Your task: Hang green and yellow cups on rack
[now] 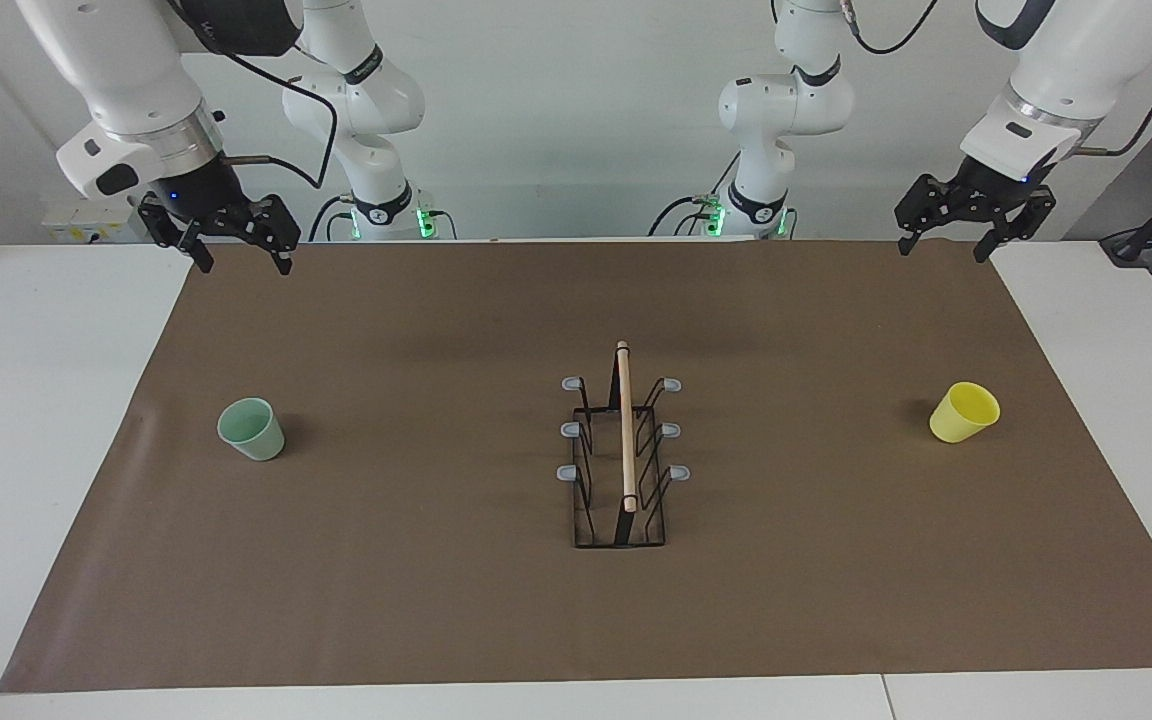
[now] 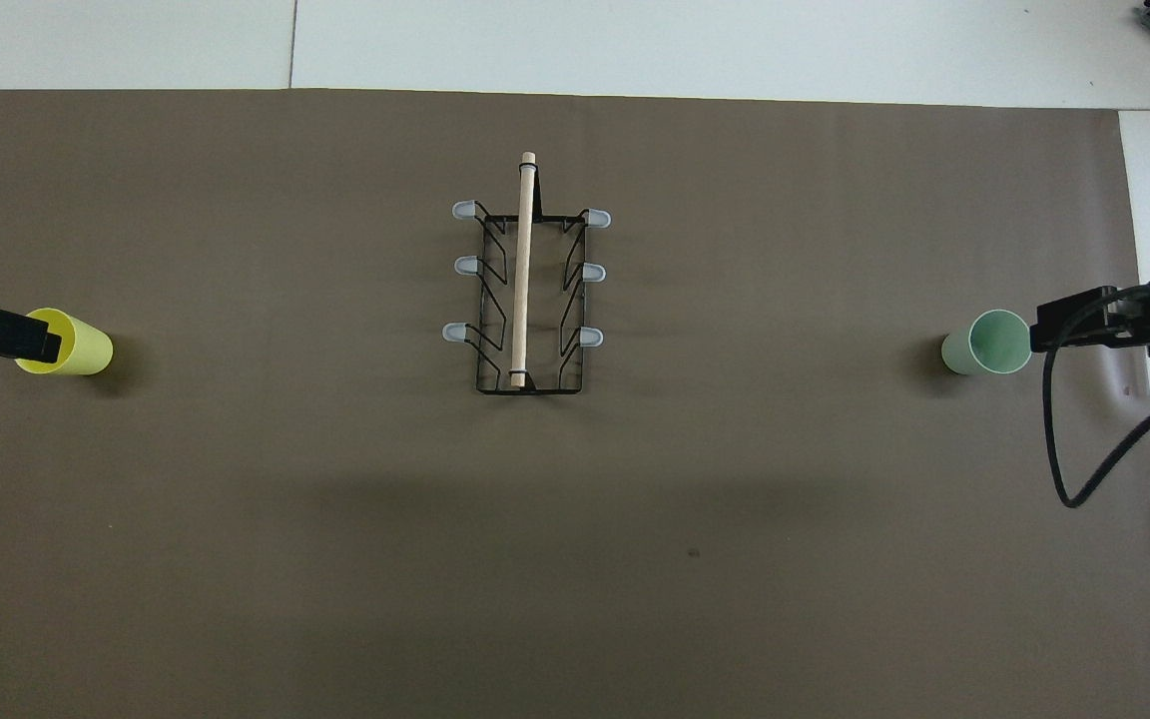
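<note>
The rack (image 1: 624, 452), black wire with a wooden rod and grey-tipped prongs, stands mid-mat; it also shows in the overhead view (image 2: 525, 290). All its prongs are bare. The mint green cup (image 1: 251, 429) stands upright toward the right arm's end, also seen from overhead (image 2: 986, 343). The yellow cup (image 1: 964, 412) stands toward the left arm's end and shows from overhead (image 2: 71, 345). My right gripper (image 1: 244, 262) hangs open and empty high above the mat, well clear of the green cup. My left gripper (image 1: 942, 248) hangs open and empty high above the mat, clear of the yellow cup.
A brown mat (image 1: 436, 600) covers most of the white table (image 1: 36, 400). A black cable (image 2: 1084, 449) loops from the right arm over the mat's edge. In the overhead view each raised gripper overlaps the rim of its cup.
</note>
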Motion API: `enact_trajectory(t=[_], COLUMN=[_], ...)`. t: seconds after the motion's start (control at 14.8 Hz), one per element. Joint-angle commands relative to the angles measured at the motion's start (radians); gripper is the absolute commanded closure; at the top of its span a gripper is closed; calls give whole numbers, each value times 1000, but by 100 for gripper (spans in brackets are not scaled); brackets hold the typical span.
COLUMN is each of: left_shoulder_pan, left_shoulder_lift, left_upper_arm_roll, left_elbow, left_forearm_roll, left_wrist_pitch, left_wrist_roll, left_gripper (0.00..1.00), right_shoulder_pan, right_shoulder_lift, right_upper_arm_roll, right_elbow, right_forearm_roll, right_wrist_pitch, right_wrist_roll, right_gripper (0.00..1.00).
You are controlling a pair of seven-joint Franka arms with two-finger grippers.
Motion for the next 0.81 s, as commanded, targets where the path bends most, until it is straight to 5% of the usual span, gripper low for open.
enact_trajectory(t=[0.0, 0.2, 0.4, 0.74], left_shoulder_pan=[10, 5, 1, 7], left_shoulder_lift=[130, 245, 320, 397], left_upper_arm_roll=[38, 136, 194, 372], left_elbow=[113, 195, 209, 213], left_forearm_roll=[-28, -79, -106, -287], left_wrist_pitch=[-4, 31, 109, 97], left_wrist_roll=[-1, -1, 1, 4], left_gripper=[0, 0, 0, 0], right_shoulder_pan=[-2, 1, -5, 0], right_shoulder_lift=[-27, -104, -87, 86], right_upper_arm_roll=[0, 0, 0, 3], right_elbow=[-60, -239, -233, -161], right_forearm_roll=[16, 16, 16, -7], right_wrist_pitch=[34, 188, 207, 176], right_wrist_roll=[-11, -5, -11, -22], right_gripper=[0, 0, 0, 0])
